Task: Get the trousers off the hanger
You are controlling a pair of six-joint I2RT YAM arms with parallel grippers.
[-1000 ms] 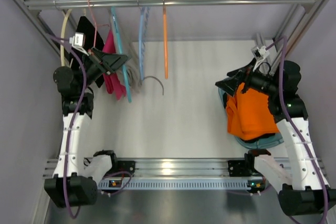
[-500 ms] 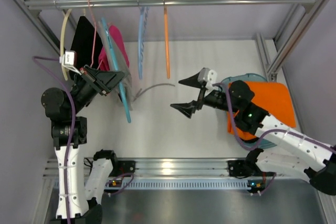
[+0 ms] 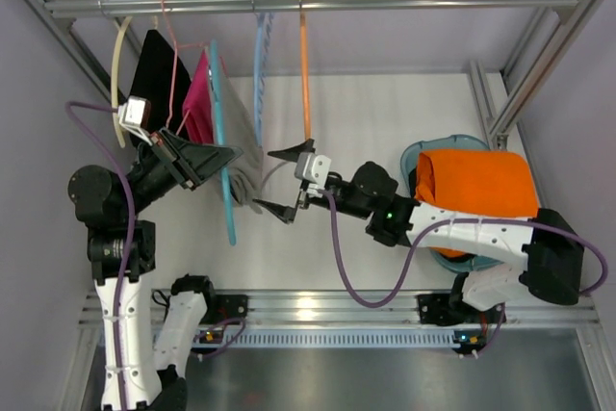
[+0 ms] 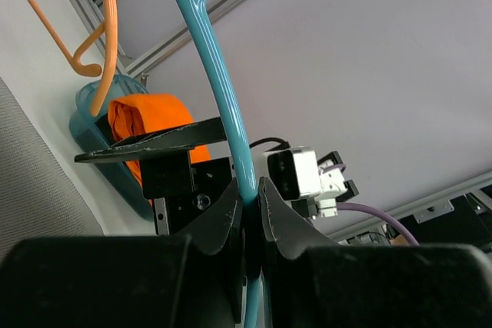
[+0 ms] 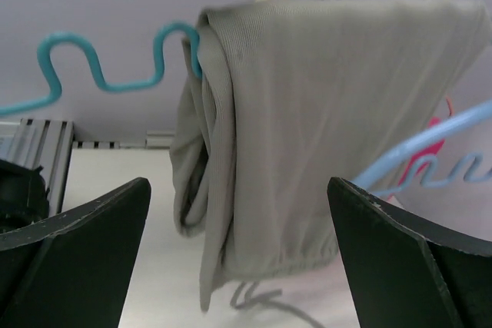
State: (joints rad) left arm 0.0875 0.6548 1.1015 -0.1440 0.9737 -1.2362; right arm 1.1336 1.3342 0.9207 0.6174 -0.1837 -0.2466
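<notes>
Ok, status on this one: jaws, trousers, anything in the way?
Left gripper shut on the hanger. Right gripper open, jaws facing the trousers, no grasp. Trousers draped over the hanger. Sky-blue hanger hangs close beside.

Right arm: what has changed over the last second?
The right gripper left the orange garment and swung left, jaws open, to face the trousers. The left gripper, shut on the hanger, drew its lower end nearer. Trousers still hang there; orange garment stayed put.
</notes>
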